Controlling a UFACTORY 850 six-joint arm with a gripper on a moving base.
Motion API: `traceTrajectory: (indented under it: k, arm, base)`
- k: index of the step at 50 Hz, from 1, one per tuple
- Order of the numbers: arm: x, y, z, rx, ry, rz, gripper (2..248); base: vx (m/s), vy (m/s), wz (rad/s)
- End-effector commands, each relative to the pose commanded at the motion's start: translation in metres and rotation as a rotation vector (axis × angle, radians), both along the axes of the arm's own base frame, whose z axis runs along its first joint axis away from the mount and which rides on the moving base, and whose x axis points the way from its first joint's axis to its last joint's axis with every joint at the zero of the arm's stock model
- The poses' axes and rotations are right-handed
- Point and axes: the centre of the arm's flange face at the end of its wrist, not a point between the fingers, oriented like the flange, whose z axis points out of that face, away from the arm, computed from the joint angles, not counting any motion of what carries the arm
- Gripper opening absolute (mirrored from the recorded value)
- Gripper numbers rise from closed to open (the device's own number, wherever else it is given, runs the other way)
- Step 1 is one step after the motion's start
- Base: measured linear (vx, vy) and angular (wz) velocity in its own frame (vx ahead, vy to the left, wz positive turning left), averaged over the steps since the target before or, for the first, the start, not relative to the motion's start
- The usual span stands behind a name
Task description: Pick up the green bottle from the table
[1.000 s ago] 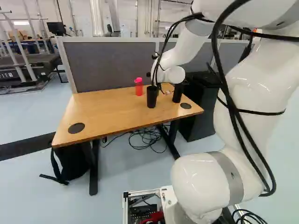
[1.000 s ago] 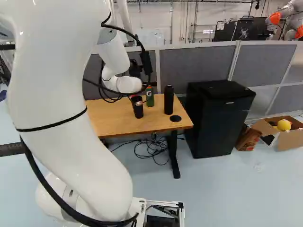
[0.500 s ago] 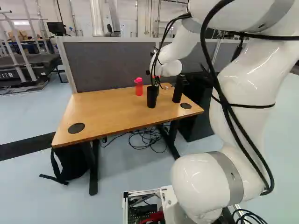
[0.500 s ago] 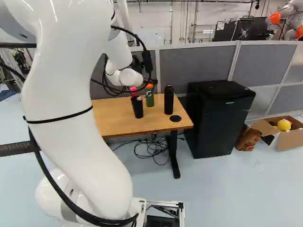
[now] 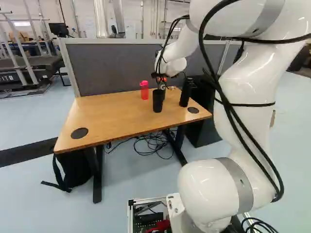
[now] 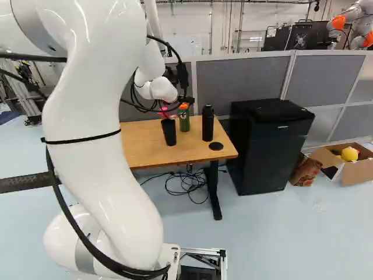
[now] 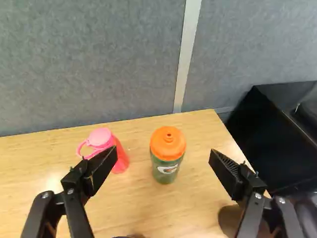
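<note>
Wrist view has the gripper (image 7: 163, 152) wide open, its 2 fingers well apart with nothing clamped, and the bottle (image 7: 166, 171) sits ahead of the gap, pretty much lined up with it. It's standing on the table (image 5: 107, 116) near the back edge, with the pink bottle (image 7: 121, 159) off to 1 side, the black bottle (image 6: 208, 124) off to the other and the cup (image 6: 169, 133) on the base side of it. Handling-wise, I'd guess it's a squeezy plastic sports type: light if there's no drink in it, a fair bit heavier if full, can't tell which. Walls probably give a little, surface could be slightly slick, but I wouldn't call it fragile. I'd grab the green body around the middle, 1 finger either side, and leave the orange lid alone since it might twist or pop off. Don't crush it, just snug. As for pose, it's upright, long axis straight up from the tabletop, spout on top, logo facing roughly back toward the base. Round body, so turning it about that axis hardly matters. Main worry imo is the pink bottle or the cup getting clipped by a finger on the way in.
</note>
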Motion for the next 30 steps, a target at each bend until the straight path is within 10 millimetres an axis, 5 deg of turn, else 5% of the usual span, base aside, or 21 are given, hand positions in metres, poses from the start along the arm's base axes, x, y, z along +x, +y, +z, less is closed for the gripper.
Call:
traceTrajectory:
  k: [30]
  arm:
    - [0.056, -0.008, -0.044, 0.000, 0.160, -0.012, 247]
  base:
    - [0.000, 0.000, 0.000]
